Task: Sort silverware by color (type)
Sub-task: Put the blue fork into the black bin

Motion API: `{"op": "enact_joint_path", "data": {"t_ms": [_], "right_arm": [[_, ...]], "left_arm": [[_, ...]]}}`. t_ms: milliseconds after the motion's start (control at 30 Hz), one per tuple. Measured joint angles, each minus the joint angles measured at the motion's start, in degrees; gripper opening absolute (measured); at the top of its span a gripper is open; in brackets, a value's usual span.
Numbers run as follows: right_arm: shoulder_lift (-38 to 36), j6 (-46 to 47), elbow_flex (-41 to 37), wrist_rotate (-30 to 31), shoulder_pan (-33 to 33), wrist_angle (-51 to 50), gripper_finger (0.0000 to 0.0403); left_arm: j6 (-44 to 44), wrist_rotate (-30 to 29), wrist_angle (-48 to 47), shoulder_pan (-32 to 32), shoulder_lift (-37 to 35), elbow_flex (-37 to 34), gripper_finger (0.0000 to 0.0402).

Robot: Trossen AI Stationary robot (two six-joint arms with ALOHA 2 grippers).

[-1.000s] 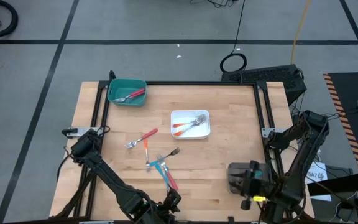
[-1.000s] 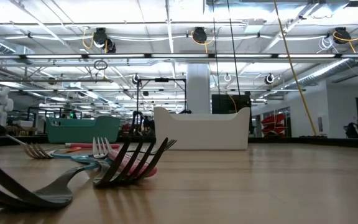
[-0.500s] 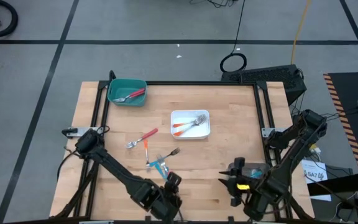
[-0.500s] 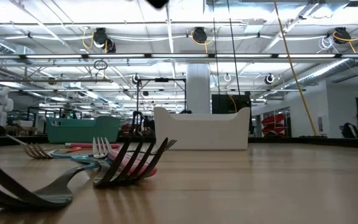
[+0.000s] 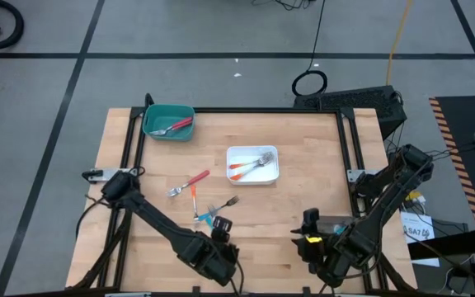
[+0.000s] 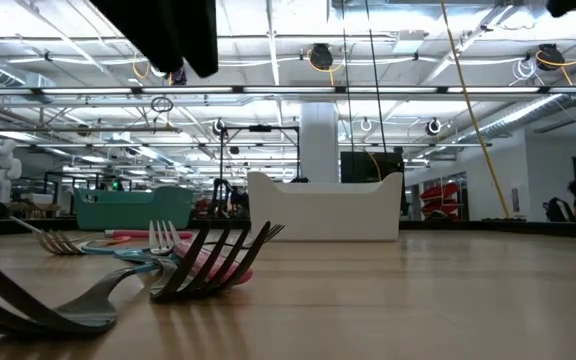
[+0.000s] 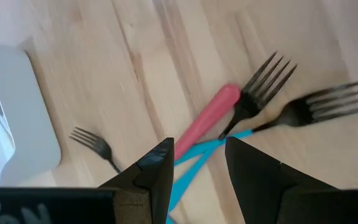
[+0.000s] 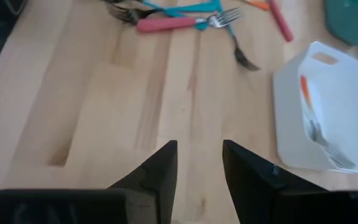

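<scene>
Loose forks lie flat on the wooden table left of middle: a red-handled fork [image 5: 191, 181], an orange-handled one [image 5: 195, 198], and a crossed pile of teal and pink forks [image 5: 209, 216]. My left gripper [image 5: 220, 225] hangs open just above the pile's near end. In its wrist view the teal handles [image 7: 194, 158] and the pink handle [image 7: 209, 115] show between its fingers [image 7: 197, 163]. My right gripper [image 5: 308, 219] is open above bare wood near the table's front, right of middle [image 8: 199, 155]. A red fork lies in the teal tray [image 5: 168, 121], and orange forks lie in the white tray [image 5: 252, 164].
The white tray [image 8: 321, 112] stands at mid-table, the teal tray [image 6: 133, 208] at the far left corner. A black frame rail [image 5: 349, 144] runs along the table's sides. Bare wood [image 5: 303, 148] stretches around a dark grey bin on the table's right half.
My left gripper has swung from the near edge toward the far edge, over the fork pile, tipping further downward and rolling. My right gripper has swung a little toward the table's left and rolled. Neither has opened or shut. The forks have kept still.
</scene>
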Motion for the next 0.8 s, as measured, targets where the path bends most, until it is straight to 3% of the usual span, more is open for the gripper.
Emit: {"op": "enact_joint_path", "data": {"t_ms": [200, 800], "right_arm": [[0.0, -0.01, -0.02, -1.49, 0.0, -0.02, 0.0121], [0.0, 0.03, -0.02, -1.47, 0.02, 0.04, 0.0121]], "left_arm": [[-1.39, -0.6, 3.08, -1.36, 0.08, -2.67, 0.0154], [-5.18, -1.06, 13.21, -0.4, -1.51, -22.36, 0.0154]]}}
